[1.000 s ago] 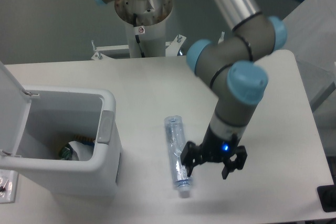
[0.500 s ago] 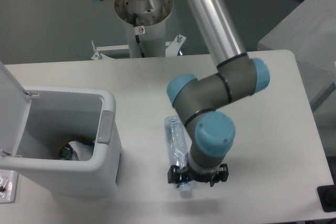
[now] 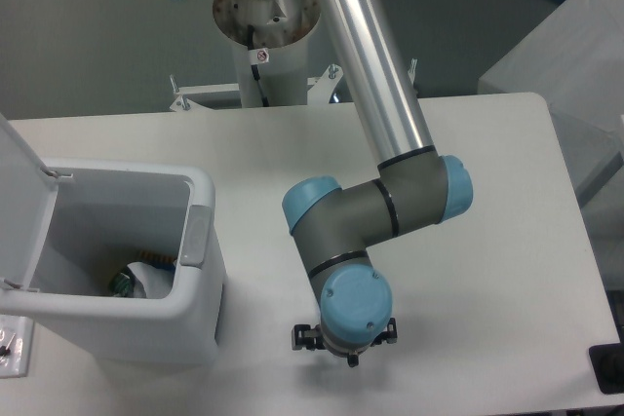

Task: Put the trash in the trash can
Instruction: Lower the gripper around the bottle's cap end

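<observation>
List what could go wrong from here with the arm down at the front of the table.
1. The grey arm's wrist hides the two-finger gripper and whatever lies under it, so grip alignment cannot be checked; a pinch might slip.
2. The gripper sits low near the white table front edge; a nudge might push something off.
3. The white rectangular plastic bin stands close on the left; a low swing could clip its rim.

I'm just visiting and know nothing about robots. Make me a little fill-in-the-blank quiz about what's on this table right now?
1. The trash can stands on the ____ side of the picture.
2. Its lid is ____.
3. The joint caps on the arm are light ____.
4. The trash can's plastic is ____ in colour.

Missing words: left; open; blue; white
</observation>
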`<state>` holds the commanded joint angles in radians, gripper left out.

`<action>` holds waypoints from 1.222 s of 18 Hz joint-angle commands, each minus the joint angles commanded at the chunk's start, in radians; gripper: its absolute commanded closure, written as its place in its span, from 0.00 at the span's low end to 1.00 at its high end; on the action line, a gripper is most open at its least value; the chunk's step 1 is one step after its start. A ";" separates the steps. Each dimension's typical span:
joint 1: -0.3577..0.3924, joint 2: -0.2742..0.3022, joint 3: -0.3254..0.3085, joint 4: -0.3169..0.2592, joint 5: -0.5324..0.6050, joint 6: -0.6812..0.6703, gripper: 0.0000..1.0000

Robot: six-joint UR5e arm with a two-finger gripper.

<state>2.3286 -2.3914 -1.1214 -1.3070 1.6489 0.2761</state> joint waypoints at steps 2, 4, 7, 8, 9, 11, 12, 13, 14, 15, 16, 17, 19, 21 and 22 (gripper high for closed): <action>-0.008 -0.008 0.002 0.006 0.002 -0.008 0.01; -0.008 -0.009 0.000 0.005 0.011 -0.012 0.11; -0.009 -0.014 0.000 0.008 0.014 -0.034 0.26; -0.009 -0.012 0.000 0.008 0.015 -0.034 0.32; -0.009 -0.014 0.000 0.008 0.015 -0.035 0.36; -0.009 -0.014 -0.002 0.008 0.017 -0.041 0.46; -0.009 -0.012 -0.002 0.008 0.015 -0.041 0.51; -0.009 -0.012 -0.002 0.008 0.015 -0.043 0.52; -0.009 -0.012 0.000 0.008 0.015 -0.043 0.52; -0.009 -0.012 -0.002 0.009 0.015 -0.043 0.55; -0.011 -0.012 0.000 0.009 0.015 -0.041 0.57; -0.011 -0.011 0.000 0.009 0.015 -0.043 0.59; -0.011 -0.011 -0.002 0.009 0.015 -0.041 0.61; -0.011 -0.009 0.000 0.009 0.015 -0.041 0.62; -0.011 -0.008 0.000 0.009 0.015 -0.041 0.63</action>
<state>2.3178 -2.3992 -1.1213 -1.2977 1.6644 0.2347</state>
